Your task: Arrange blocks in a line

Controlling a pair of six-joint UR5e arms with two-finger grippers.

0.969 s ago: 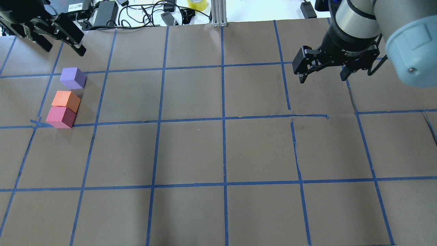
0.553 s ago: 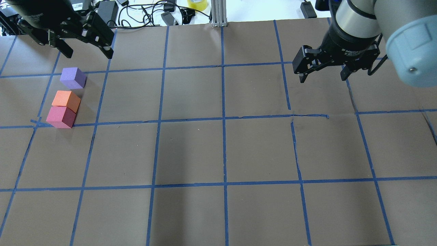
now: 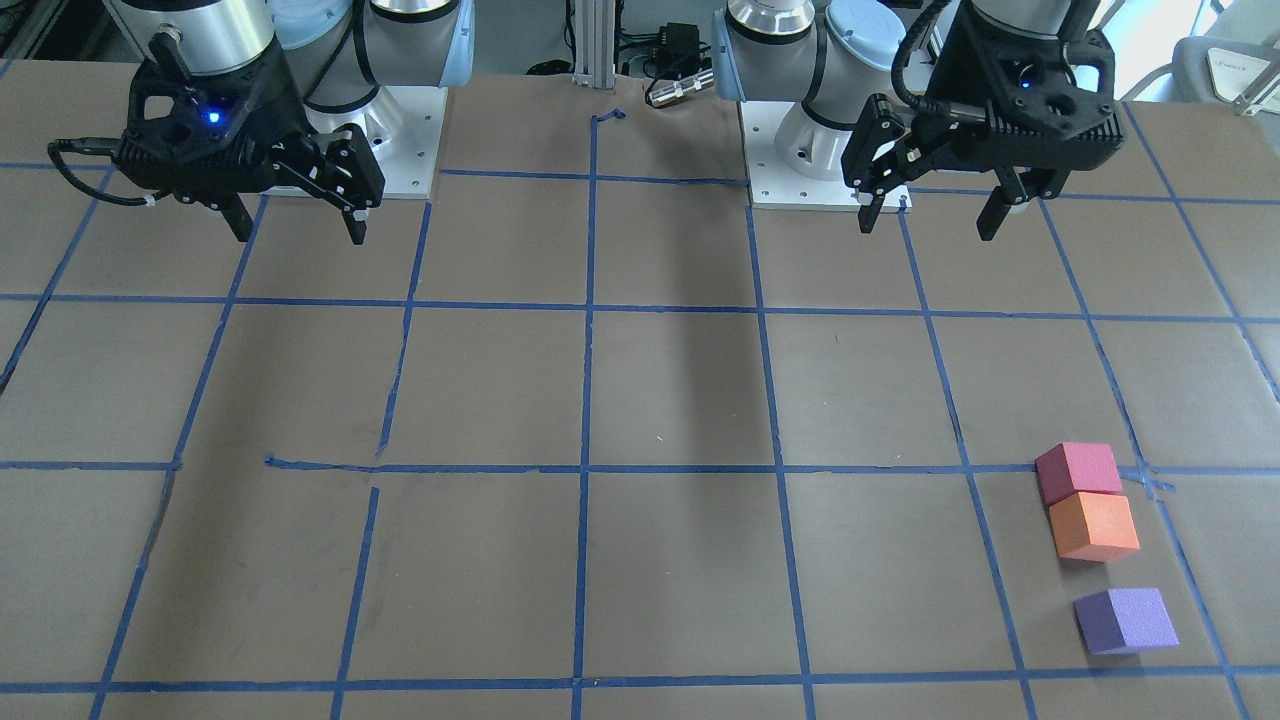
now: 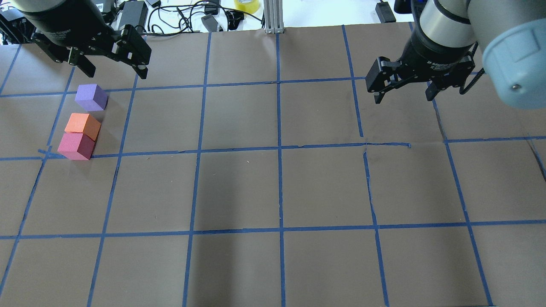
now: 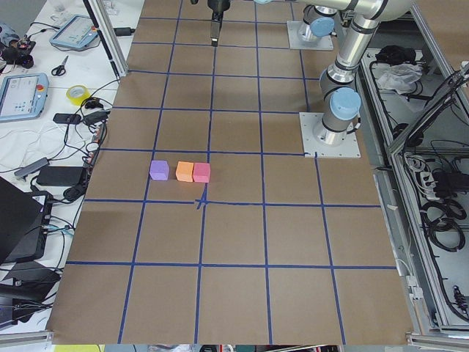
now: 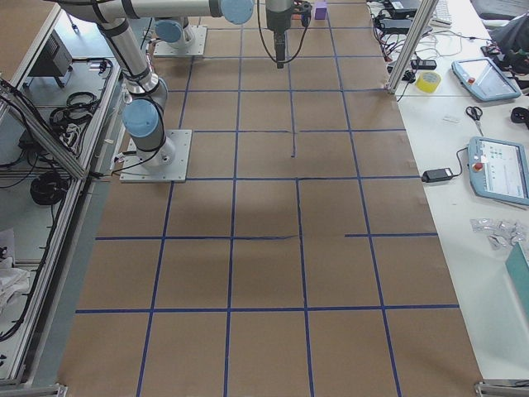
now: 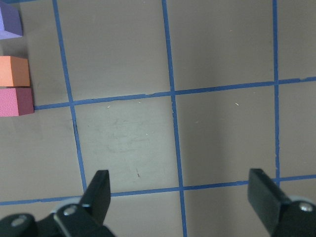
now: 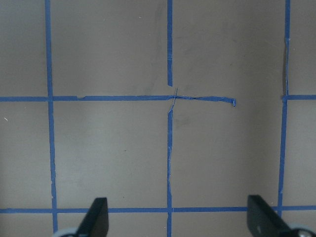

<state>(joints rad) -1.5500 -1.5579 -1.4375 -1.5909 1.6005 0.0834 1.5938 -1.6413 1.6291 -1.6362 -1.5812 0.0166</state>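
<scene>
With left tool [image 4: 117,73] and right tool [image 4: 404,98] held wide open and empty, the purple block [image 4: 91,97], off to the left tool's side, is best straddled squarely.

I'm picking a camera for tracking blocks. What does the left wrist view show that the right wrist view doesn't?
Only the left wrist view: the purple block, orange block and reddish-pink block at its left edge, purple set apart. Only the right wrist view: a tape line that stops short of the next crossing. Both: the brown, blue-gridded table, and open fingers at the bottom edge, of the left gripper and right gripper respectively.
</scene>
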